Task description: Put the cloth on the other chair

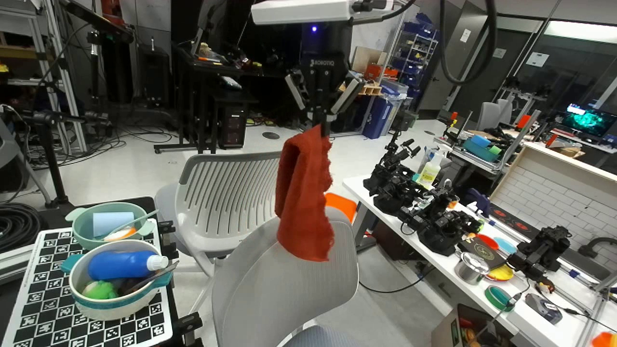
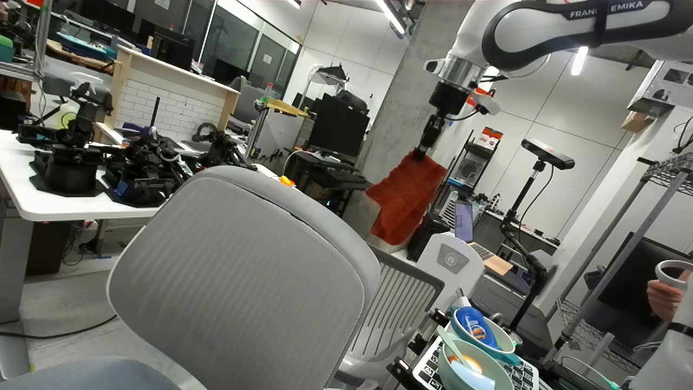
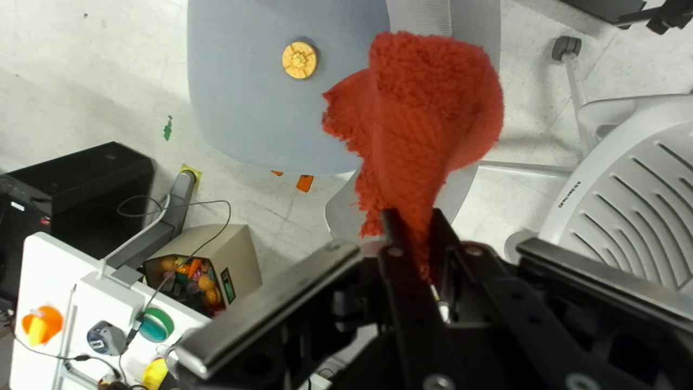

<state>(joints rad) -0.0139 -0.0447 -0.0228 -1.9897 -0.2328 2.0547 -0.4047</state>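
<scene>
Dangling near two grey chairs (image 1: 284,289), the fuzzy orange-red cloth (image 1: 306,207) has its top clamped in the hand (image 3: 413,223).

White-panelled wall (image 2: 547,116), concrete column (image 2: 405,108); ceiling strip lights (image 2: 579,60) lit; pale floor (image 3: 124,54); white-topped table (image 2: 19,168) and wire shelving (image 2: 674,172) present.

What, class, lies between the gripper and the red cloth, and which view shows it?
Nothing: in the wrist view, the gripper is closed directly on the red cloth. Both exterior views show the cloth hanging from it.
</scene>
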